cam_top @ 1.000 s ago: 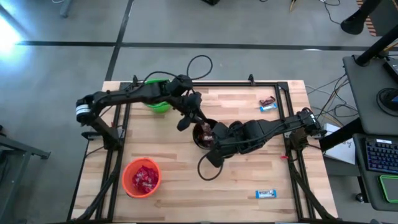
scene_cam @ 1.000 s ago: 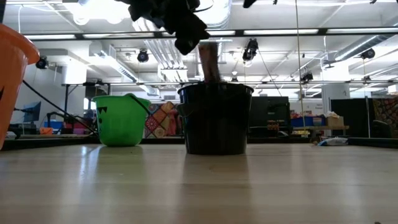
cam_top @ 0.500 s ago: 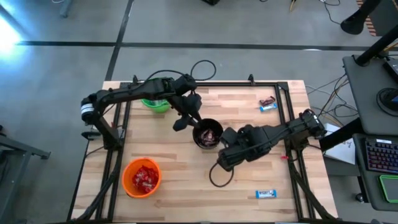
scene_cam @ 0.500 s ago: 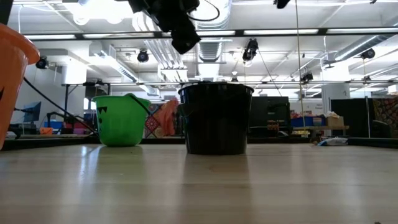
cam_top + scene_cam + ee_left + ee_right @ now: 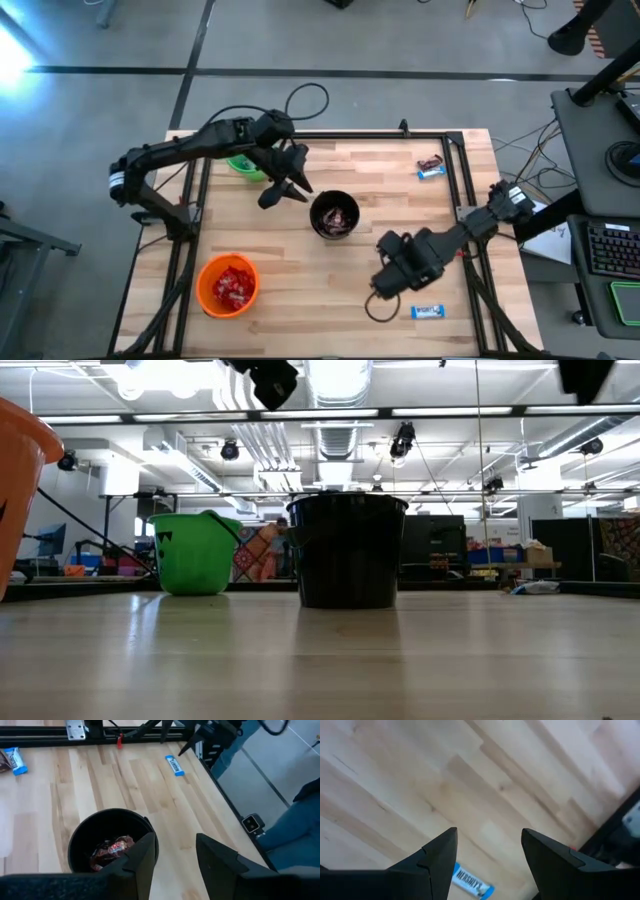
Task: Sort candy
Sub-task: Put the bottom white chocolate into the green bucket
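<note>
Wooden table [image 5: 300, 290]: three cups [image 5: 333, 216], loose candy [image 5: 428, 312].

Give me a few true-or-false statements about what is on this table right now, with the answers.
1. The black cup holds dark brown candy. True.
2. The orange cup is empty. False: red candy lies in it.
3. The right hand is clamped on a candy. False: its fingers are open, with the blue-and-white candy lying on the table beneath them.
4. Two candies lie near the table's far right corner. True.
5. The left hand is inside the green cup. False: it is open, between the green and black cups.
</note>
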